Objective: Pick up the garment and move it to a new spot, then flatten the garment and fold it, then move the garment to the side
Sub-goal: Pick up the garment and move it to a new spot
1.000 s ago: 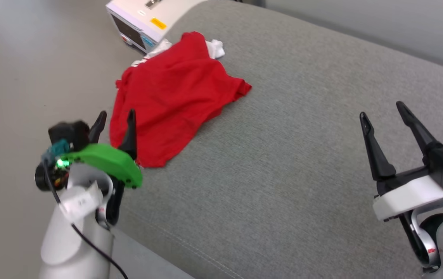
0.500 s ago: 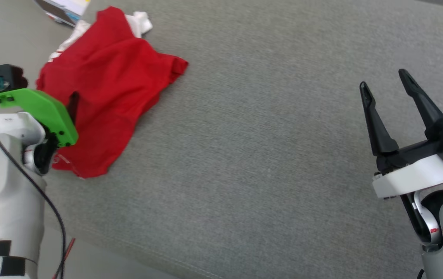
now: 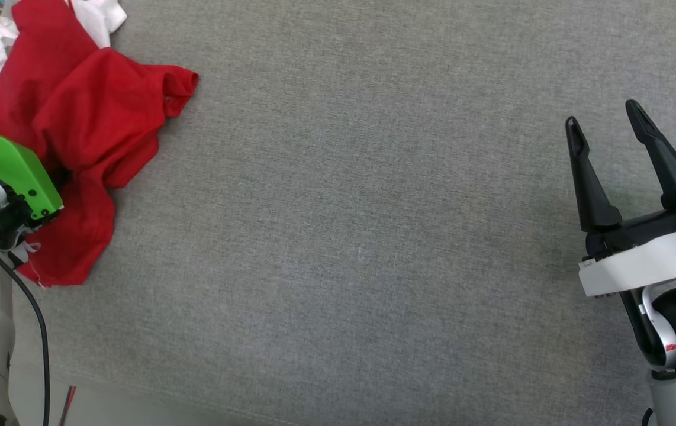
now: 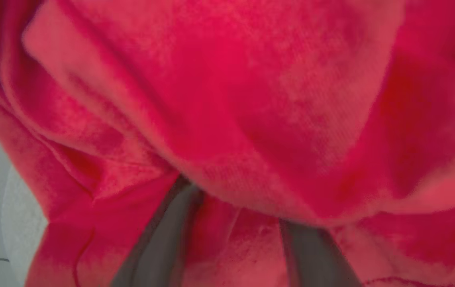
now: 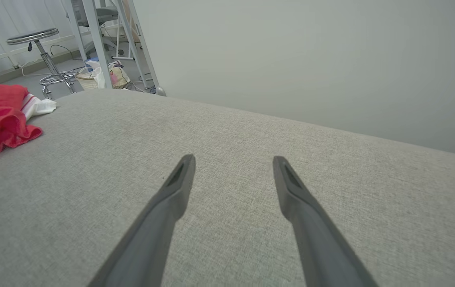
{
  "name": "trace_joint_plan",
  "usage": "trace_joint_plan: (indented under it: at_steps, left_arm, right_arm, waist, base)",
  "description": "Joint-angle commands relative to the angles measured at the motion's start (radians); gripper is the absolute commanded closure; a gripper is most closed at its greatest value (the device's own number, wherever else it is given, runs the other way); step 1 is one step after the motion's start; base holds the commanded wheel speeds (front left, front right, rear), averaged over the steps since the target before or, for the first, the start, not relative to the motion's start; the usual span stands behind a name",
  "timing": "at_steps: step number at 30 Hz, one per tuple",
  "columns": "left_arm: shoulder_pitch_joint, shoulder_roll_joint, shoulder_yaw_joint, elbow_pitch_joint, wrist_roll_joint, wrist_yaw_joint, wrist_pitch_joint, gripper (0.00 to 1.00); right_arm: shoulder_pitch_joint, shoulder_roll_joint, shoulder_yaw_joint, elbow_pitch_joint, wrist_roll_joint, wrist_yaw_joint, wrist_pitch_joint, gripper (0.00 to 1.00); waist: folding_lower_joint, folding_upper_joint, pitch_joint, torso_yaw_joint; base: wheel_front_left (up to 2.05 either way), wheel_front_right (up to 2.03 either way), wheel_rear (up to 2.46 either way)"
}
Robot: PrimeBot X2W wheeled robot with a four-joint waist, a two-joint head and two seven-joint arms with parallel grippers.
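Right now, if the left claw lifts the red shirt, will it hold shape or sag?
Probably sags: the garment lies in loose bunched folds on the grey cushion. Fabric drapes over the left claw, so it likely hangs from any pinch point. It looks thin; a push would probably wrinkle it, not slide it whole.

We record:
- A grey woven upholstered surface [image 3: 373, 236] spans the head view.
- A strip of pale floor [image 3: 125, 408] lies at that view's lower left.
- In the right wrist view, a plain pale wall [image 5: 311, 59] fills the upper right.
- A chrome stool [image 5: 32, 36], white frame legs [image 5: 92, 40] and bags [image 5: 104, 75] stand at its upper left.
- The light is even.
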Motion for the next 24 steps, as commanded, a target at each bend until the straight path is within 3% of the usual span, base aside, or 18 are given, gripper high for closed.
trace_joint_plan:
  at_steps: [1,9,16,24]
  left_arm:
    - [0.033,-0.055,-0.023,0.048,0.004,0.014,0.014,1.0]
    - [0.014,-0.057,-0.045,0.009,0.041,0.035,-0.155,1.0]
    - [0.022,-0.061,-0.076,-0.074,0.093,0.037,-0.389,1.0]
    - [0.07,-0.09,-0.119,-0.184,0.141,0.057,-0.552,1.0]
  right_arm:
    - [-0.017,-0.005,-0.003,0.002,0.004,-0.001,-0.01,0.0]
    - [0.002,-0.002,-0.008,0.013,0.004,-0.001,-0.02,0.0]
    - [0.061,0.042,-0.032,0.053,0.006,-0.001,-0.041,0.0]
    - [0.136,0.097,-0.074,0.084,-0.009,-0.001,-0.053,0.0]
  waist:
    - [0.0001,-0.0002,0.001,-0.002]
    - [0.0001,-0.0002,-0.086,0.044]
    - [0.0001,-0.0002,-0.223,0.073]
    - [0.0001,-0.0002,-0.353,0.065]
  base:
    - [0.0,0.0,0.0]
    - [0.0,0.0,0.0]
    - [0.0,0.0,0.0]
    - [0.0,0.0,0.0]
